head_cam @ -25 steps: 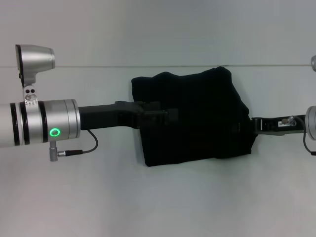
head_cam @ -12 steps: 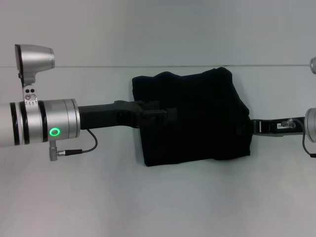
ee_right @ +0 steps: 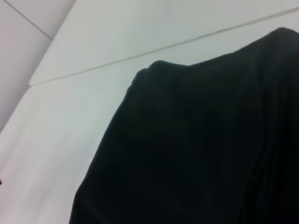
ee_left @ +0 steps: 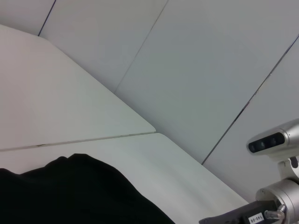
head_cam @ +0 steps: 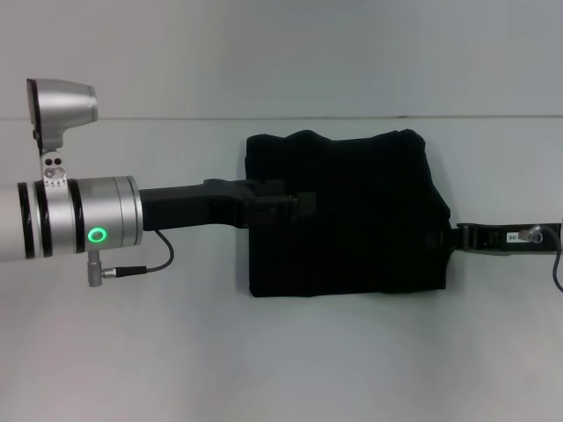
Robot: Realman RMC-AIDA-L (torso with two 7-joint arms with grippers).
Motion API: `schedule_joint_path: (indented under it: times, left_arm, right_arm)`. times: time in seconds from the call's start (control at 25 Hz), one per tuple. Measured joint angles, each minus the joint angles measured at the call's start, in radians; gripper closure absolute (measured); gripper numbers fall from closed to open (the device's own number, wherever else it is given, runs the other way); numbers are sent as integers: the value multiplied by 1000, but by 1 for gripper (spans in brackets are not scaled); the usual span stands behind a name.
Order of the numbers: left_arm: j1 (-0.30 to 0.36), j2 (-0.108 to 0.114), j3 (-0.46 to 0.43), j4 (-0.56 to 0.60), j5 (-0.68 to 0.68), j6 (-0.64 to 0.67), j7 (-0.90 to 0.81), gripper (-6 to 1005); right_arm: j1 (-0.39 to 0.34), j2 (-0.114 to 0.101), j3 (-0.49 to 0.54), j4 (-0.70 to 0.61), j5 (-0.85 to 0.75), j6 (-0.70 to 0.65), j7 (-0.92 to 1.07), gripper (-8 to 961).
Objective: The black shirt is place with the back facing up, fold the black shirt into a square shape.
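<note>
At the shirt's left edge, your left gripper [head_cam: 295,208] sits over the fabric, and you cannot tell its finger state; likewise the right gripper [head_cam: 450,239] at the right edge. Between them, the black shirt [head_cam: 347,215] lies mid-table [head_cam: 176,352], already roughly square; only tidying seems left. No containers appear.

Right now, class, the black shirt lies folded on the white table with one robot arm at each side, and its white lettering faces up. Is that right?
Not quite. The black shirt lies folded on the white table with the left end effector and right end effector at its sides, but the head view shows only plain black fabric; no white lettering is visible on top.
</note>
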Motion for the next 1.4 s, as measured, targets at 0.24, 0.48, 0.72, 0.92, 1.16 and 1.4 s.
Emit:
schedule_joint_path:
  times: [0.24, 0.48, 0.72, 0.92, 1.16, 1.4]
  left_arm:
    - [1, 2, -2, 0, 0, 4, 0, 226]
    - [2, 3, -3, 0, 0, 4, -1, 226]
    - [3, 3, -3, -1, 0, 6, -1, 225]
    - [3, 3, -2, 0, 0, 6, 0, 224]
    - [1, 3, -2, -1, -1, 7, 0, 224]
    - [1, 3, -3, -1, -5, 5, 1, 223]
  right_arm:
    - [-28, 5, 0, -24, 6, -15, -3, 927]
    - [-37, 6, 0, -28, 7, -19, -17, 928]
    - [-40, 1, 0, -28, 7, -24, -15, 920]
    - [-53, 0, 24, -57, 8, -30, -30, 910]
    - [-91, 8, 93, -150, 63, -56, -37, 734]
    - [-84, 8, 97, -161, 178, -72, -126, 383]
